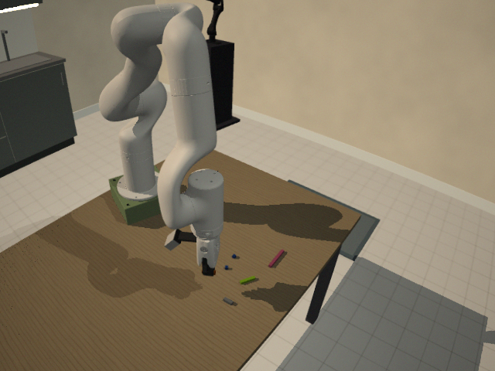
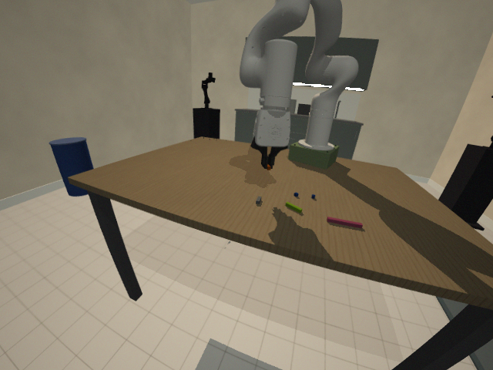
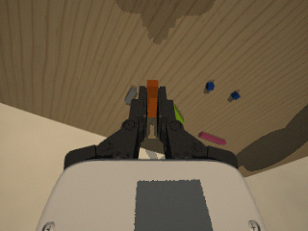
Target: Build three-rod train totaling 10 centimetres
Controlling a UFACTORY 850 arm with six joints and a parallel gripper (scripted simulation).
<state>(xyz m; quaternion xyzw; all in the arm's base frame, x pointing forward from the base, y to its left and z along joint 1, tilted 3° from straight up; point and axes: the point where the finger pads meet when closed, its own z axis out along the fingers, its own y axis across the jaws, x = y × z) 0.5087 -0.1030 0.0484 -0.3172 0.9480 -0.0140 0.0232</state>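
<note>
Rods of the train, shown in three views: one orange, one grey, one lime, two blue and one long and pink. We see the orange rod (image 1: 214,272) (image 2: 268,167) (image 3: 152,98) grasped by the tool (image 1: 208,271) (image 2: 267,163) (image 3: 152,97), its fingers closed on both sides. In the top view we make out only a sliver of it past the dark fingers, and in the exterior view only its lower end; the wrist view shows it best, though the fingers cover its flanks. On the desk (image 1: 120,327) (image 2: 179,186) (image 3: 72,63) we find the grey rod (image 1: 228,301) (image 2: 259,200) (image 3: 131,94), the lime rod (image 1: 247,280) (image 2: 293,206) (image 3: 178,115) and the pink rod (image 1: 276,258) (image 2: 344,222) (image 3: 212,139), lying flat and well apart, each turned its own way. The wrist view hides part of the lime rod behind a finger. We can tell that the long rod is pink, not red. Two blue rods (image 1: 226,267) (image 2: 296,194) (image 3: 210,86) lie near each other, too small for us to read which way they are turned.
</note>
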